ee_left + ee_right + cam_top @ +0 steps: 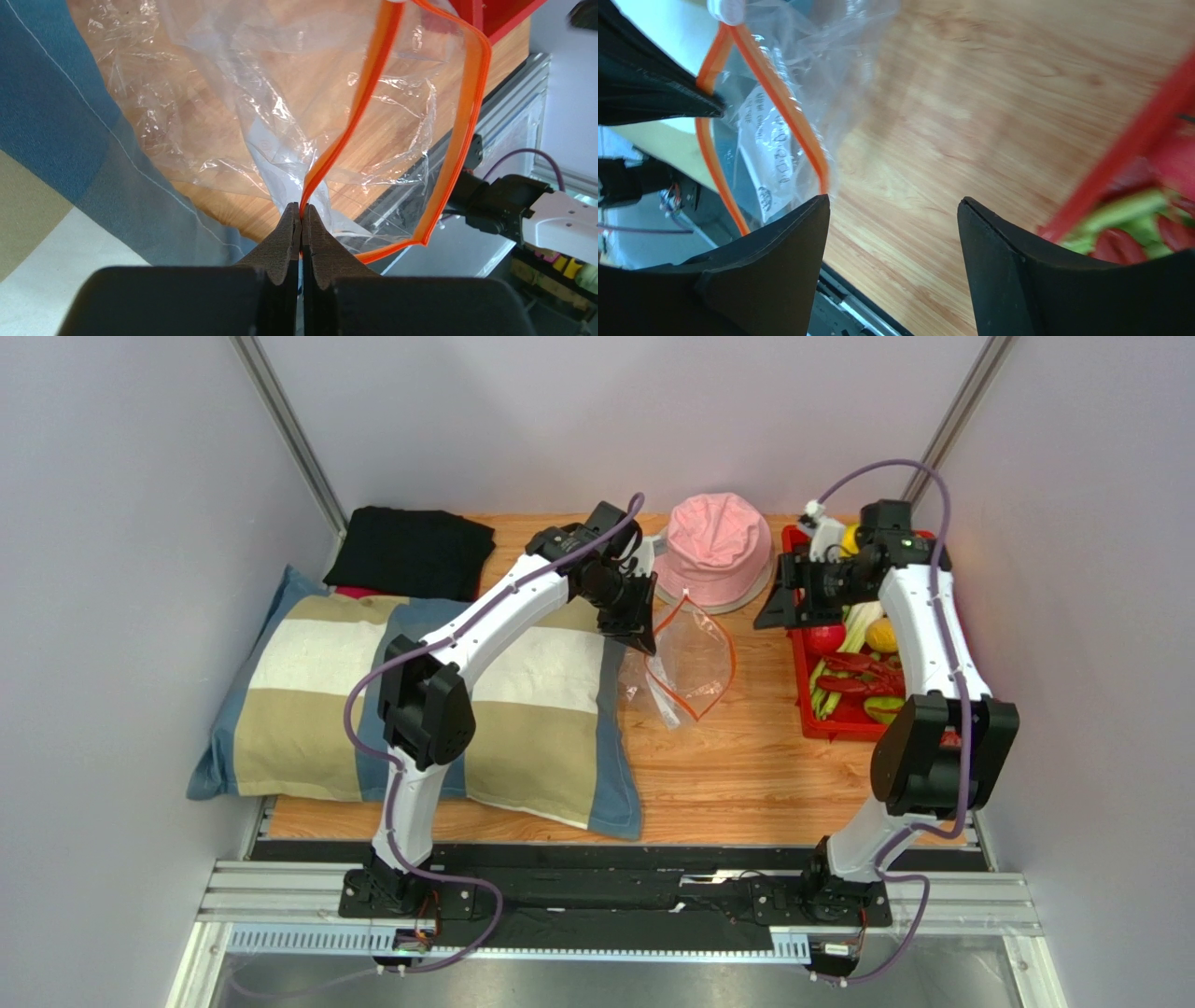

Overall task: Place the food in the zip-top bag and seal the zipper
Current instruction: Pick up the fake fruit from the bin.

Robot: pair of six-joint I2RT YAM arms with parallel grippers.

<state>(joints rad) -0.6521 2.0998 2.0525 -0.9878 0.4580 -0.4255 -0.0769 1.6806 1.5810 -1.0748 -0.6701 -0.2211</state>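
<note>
Nearest us, the striped pillow [323,686] lay soft and plump on the left of the wooden table [730,784]. Beyond it, our left gripper [302,210] was pinched tight on the zipper [365,105], a thin orange-red strip. It held the zip-top bag [687,665] up at mid-table, clear and crinkly, its mouth gaping in a loop, we judged for loading. Our right gripper [892,210] stood wide apart and empty between the bag and the red tray [821,725]. The glossy food [856,672] lay heaped in that tray, and we saw none bagged. Farthest back sat a pink hat [716,546] and a folded black cloth [414,549].
</note>
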